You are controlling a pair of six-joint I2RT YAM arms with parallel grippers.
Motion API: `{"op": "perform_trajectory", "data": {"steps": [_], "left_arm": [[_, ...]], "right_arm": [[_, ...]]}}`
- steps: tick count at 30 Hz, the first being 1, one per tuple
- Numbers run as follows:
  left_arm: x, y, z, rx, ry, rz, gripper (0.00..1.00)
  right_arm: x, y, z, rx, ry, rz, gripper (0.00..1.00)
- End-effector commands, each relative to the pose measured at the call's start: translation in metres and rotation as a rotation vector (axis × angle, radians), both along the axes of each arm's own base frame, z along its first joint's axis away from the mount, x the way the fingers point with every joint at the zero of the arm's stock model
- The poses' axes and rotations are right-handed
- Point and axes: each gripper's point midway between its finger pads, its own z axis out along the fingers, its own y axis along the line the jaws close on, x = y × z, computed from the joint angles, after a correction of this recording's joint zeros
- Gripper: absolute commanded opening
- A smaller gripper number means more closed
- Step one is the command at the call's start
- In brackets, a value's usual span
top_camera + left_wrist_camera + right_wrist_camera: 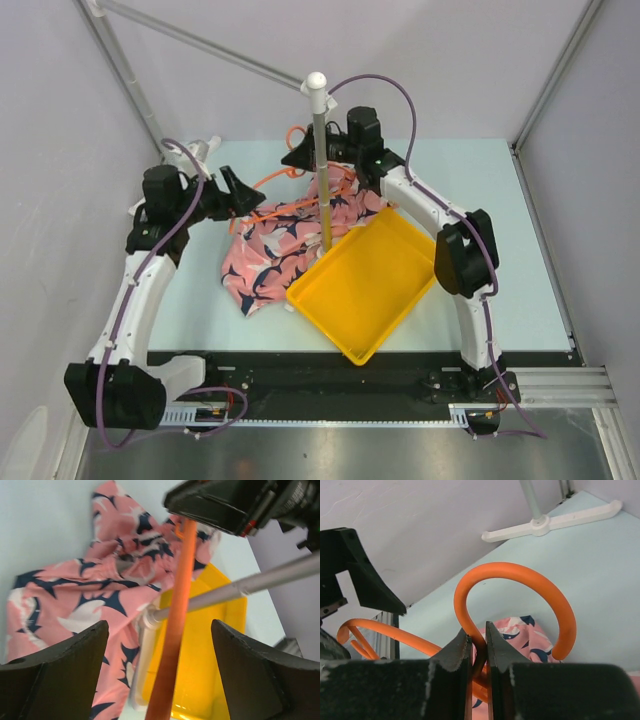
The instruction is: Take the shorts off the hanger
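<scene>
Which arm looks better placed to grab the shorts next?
Left, probably: its jaws stand open near the shorts, while the right's jaws are shut on the hook of the hanger, holding it.

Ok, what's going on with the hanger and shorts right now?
The right gripper is shut on the orange hanger just below its hook, holding it up. The left gripper is open, a hanger bar running between its fingers. The shorts lie heaped on the table beside the yellow tray; whether they're fully off the hanger is unclear.
</scene>
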Motion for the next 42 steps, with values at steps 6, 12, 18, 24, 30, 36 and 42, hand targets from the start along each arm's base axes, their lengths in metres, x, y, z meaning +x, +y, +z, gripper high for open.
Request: {"op": "perform_trajectory", "data": {"steps": [6,12,18,24,30,36,42], "left_arm": [[-0.015,-0.033,0.02,0.028,-0.06,-0.151,0.53],[-0.006,-0.004,0.033,0.105,-0.074,0.032,0.0],[-0.009,0.039,0.066,0.098,-0.156,0.308,0.0],[-0.014,0.074,0.109,0.027,-0.247,0.457,0.0],[-0.011,0.112,0.16,-0.051,-0.381,0.547,0.01],[0.003,0.129,0.194,-0.153,-0.5,0.478,0.01],[0.018,0.115,0.218,-0.123,-0.595,0.311,0.0]], "right_arm": [[-0.032,0.019,0.027,0.063,-0.045,0.144,0.0],[-0.022,0.01,0.037,0.103,0.043,0.064,0.17],[0.016,-0.031,0.038,0.121,0.19,-0.172,0.74],[0.041,-0.104,0.049,0.238,0.34,-0.349,0.93],[0.034,-0.153,0.038,0.238,0.364,-0.432,0.93],[0.025,-0.164,0.034,0.166,0.334,-0.455,0.94],[0.019,-0.162,0.031,0.155,0.337,-0.427,0.94]]}}
